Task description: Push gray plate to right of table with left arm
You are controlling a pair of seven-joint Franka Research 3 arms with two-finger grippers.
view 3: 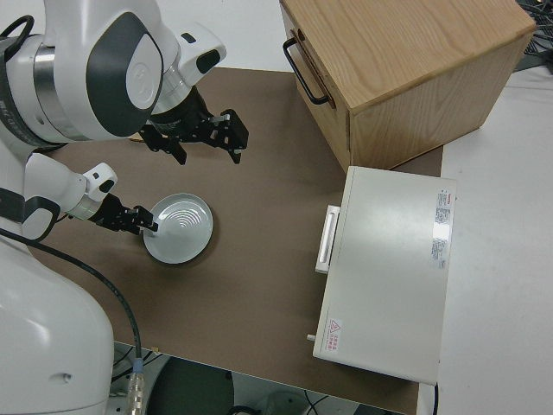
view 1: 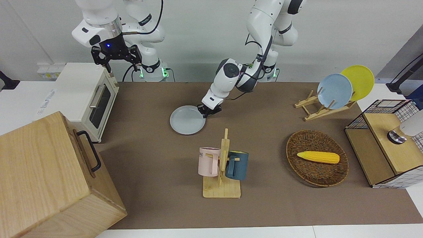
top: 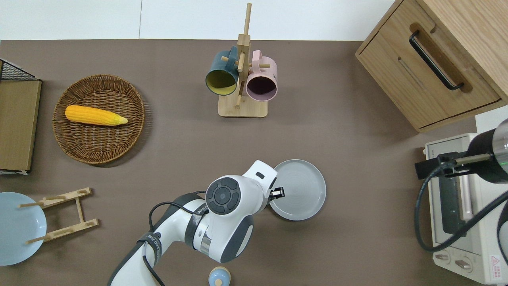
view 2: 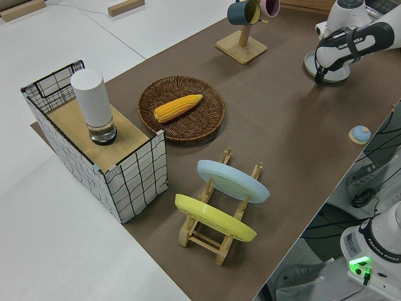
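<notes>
A: Where's the round pale gray plate (top: pixel 298 189) rn?

B: Flat on the long brown table (top: pixel 357 246), about mid-table, nearer the robots than the wooden mug stand (top: pixel 242 106) w/ the pink & dark blue mugs. The white toaster oven (top: pixel 462 206) is well apart from it, at the right arm's end.

A: And the black left gripper (top: pixel 278 193)?

B: Down low, touching the plate's rim on the side toward the left arm's end. Fingers look about half open, holding nothing. It just pushed the plate a bit toward the oven. Right gripper (view 1: pixel 116 59) is parked, fingers spread apart.

A: How to push it well?

B: I think: stay low so the tip doesn't hop over the low rim. Push thru the plate's middle, or it'll spin & slip off sideways. Go slow & straight toward the oven's end, and stop before the plate bumps the oven.
</notes>
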